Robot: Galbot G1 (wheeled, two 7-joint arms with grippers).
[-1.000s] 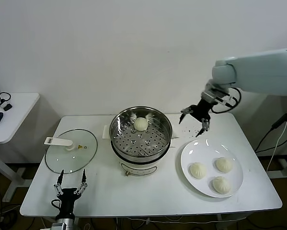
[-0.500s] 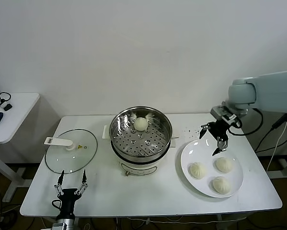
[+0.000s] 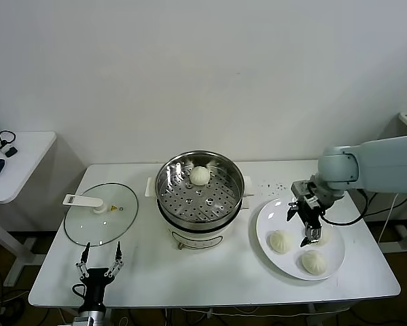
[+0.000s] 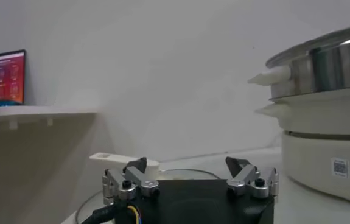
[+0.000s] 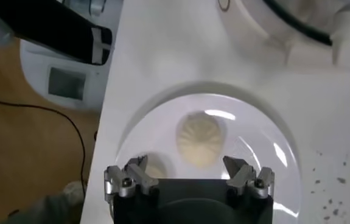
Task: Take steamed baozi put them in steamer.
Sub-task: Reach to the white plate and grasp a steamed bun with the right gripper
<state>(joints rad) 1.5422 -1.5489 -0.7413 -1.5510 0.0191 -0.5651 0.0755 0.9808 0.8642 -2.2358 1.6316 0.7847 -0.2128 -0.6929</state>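
steamer (image 3: 200,193): polished steel wall and perforated tray, mirror-bright; the base below is smooth white plastic with a slight sheen.
steamed baozi (image 3: 314,261): matt cream dough, soft-looking, with fine pleats on top.
plate (image 3: 271,221): glossy white glazed surface that throws bright highlights in the right wrist view.
glass lid (image 3: 101,214): clear, smooth glass with a thin metal rim and a matt white plastic handle.
table (image 3: 189,272): smooth white top, low sheen, with dark specks near the plate.
right gripper (image 3: 304,223): dark matt body, bare metal finger links.
left gripper (image 3: 102,257): black matt housing, silvery metal fingers.
wall (image 3: 189,75): flat white, matt.
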